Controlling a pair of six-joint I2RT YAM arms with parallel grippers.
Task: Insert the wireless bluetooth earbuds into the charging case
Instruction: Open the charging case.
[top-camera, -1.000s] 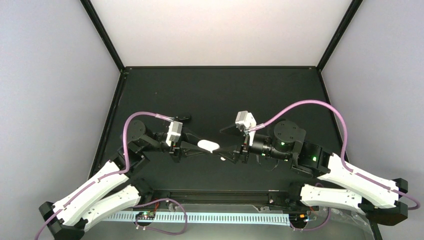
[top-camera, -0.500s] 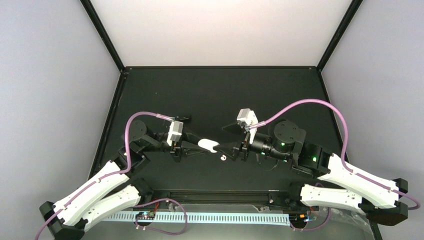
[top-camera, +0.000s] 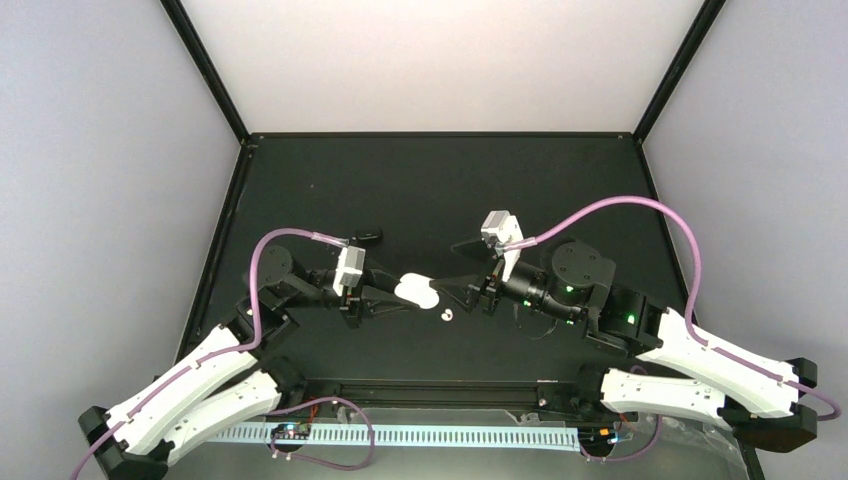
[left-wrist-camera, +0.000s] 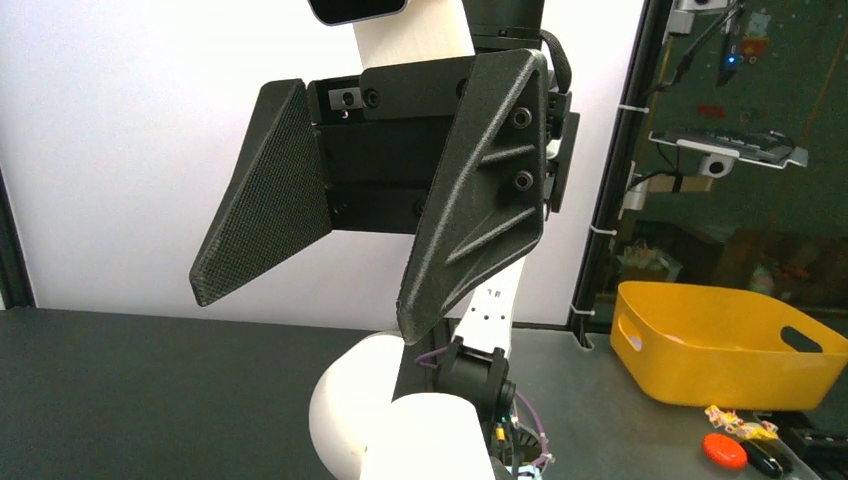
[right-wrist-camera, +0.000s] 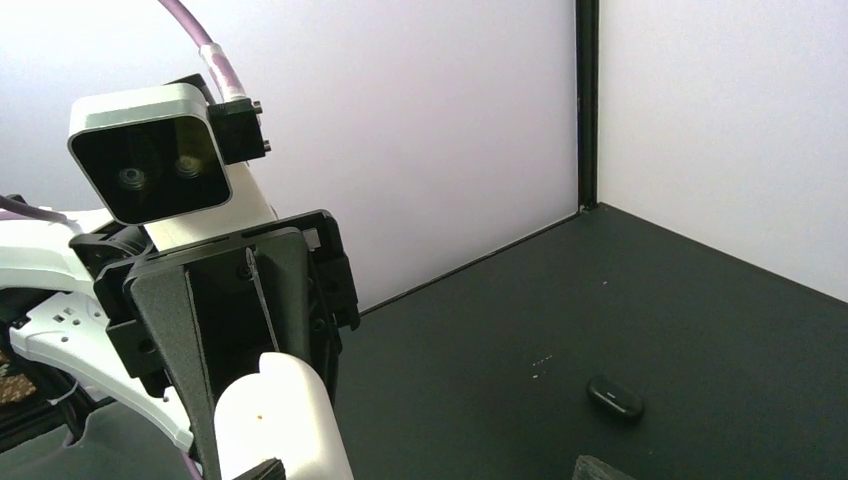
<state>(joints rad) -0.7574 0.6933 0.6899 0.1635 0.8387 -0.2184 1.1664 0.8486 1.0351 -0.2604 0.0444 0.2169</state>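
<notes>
We are clamping left jaws on white charging case (top-camera: 415, 290) | right jaws gaping apart | white earbud (top-camera: 447, 315) lying loose mid-frame, seemingly uninserted

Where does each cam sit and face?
Top: above, behind the bases, looking down on the table; both arms show.
Left wrist: faces right, at the right arm's fingers, open; own arm not clearly seen.
Right wrist: faces left, at the left arm's fingers gripping the white case; own fingertips below.
Shared: top and right wrist show that case.
</notes>
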